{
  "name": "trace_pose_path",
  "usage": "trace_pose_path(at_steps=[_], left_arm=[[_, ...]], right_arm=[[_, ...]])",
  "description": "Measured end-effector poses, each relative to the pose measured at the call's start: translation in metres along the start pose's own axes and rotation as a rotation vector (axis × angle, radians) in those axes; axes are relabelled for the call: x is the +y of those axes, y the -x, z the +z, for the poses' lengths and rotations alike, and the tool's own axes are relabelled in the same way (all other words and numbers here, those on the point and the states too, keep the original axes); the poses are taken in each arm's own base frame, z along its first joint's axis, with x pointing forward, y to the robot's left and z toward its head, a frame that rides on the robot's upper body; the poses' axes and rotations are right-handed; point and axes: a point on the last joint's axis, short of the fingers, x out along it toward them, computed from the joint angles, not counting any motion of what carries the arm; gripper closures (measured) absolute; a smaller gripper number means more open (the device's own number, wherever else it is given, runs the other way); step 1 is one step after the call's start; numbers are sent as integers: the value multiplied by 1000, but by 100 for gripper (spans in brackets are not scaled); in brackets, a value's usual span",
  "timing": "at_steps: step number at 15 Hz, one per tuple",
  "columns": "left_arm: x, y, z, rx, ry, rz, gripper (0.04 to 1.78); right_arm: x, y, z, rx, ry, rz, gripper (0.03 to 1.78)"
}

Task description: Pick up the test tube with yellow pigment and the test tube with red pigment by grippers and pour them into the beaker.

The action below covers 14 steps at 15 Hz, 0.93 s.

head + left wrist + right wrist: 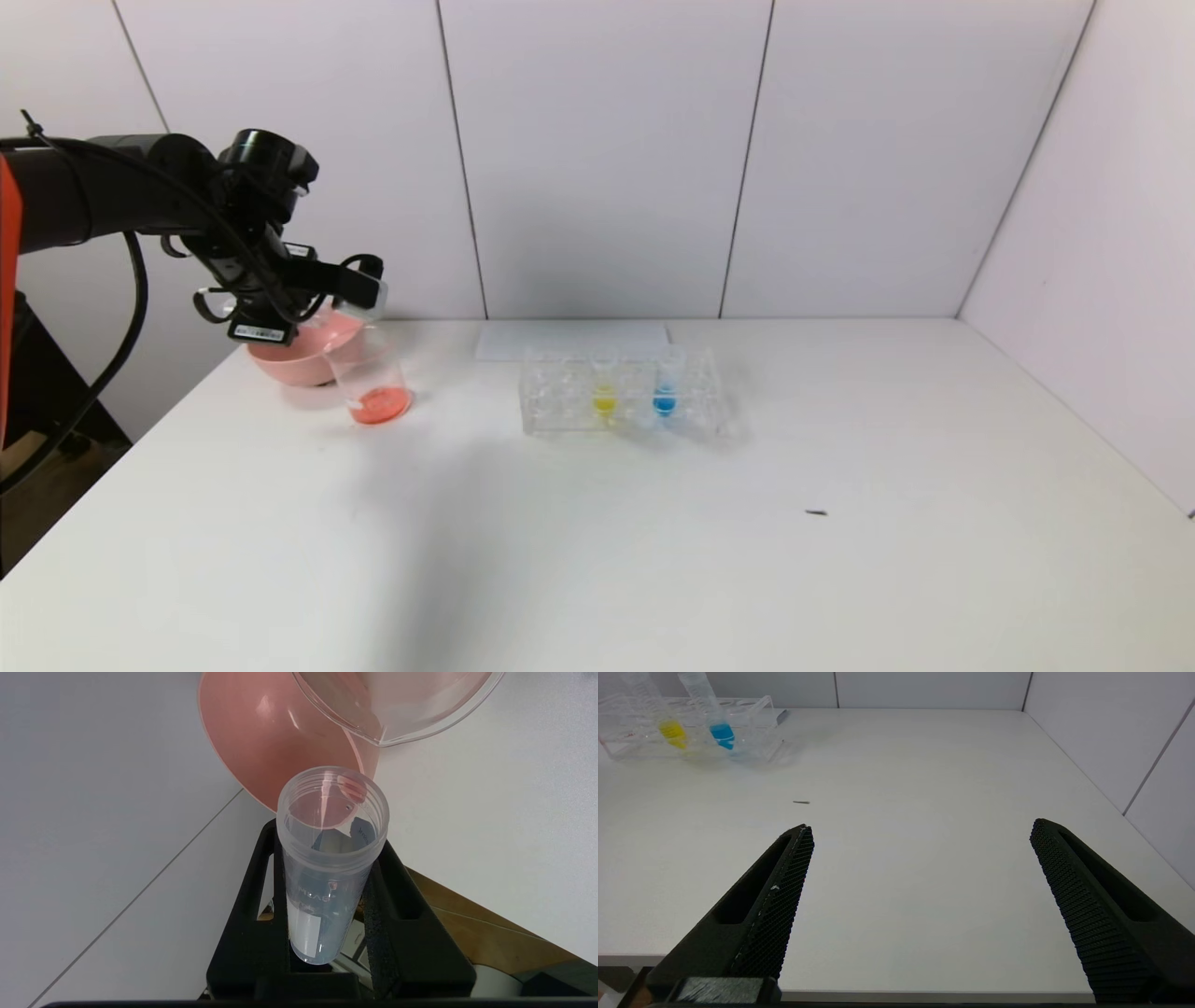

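My left gripper (359, 285) (329, 858) is shut on the test tube with red pigment (366, 297) (327, 868). It holds the tube mouth up, just above the beaker (378, 387) (397, 709). The tube looks drained, with only a red trace at its rim. Red-orange liquid lies in the beaker's bottom. The test tube with yellow pigment (605, 387) (668, 718) stands upright in the clear rack (551, 406) (756, 723) at mid-table. My right gripper (922, 828) is open over bare table near the front edge, out of the head view.
A pink bowl (294, 359) (271, 732) sits right behind the beaker. A tube with blue liquid (665, 390) (718, 725) stands beside the yellow one. A white sheet (569, 341) lies behind the rack. A small dark speck (816, 512) lies on the table.
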Motion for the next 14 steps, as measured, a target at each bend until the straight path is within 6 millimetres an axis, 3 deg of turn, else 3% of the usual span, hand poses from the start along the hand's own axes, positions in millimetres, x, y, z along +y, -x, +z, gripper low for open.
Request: trace_pose_path(at_steps=[14], left_arm=[[0, 2, 4, 17, -18, 6, 136]], right_arm=[[0, 0, 0, 0, 0, 1, 11]])
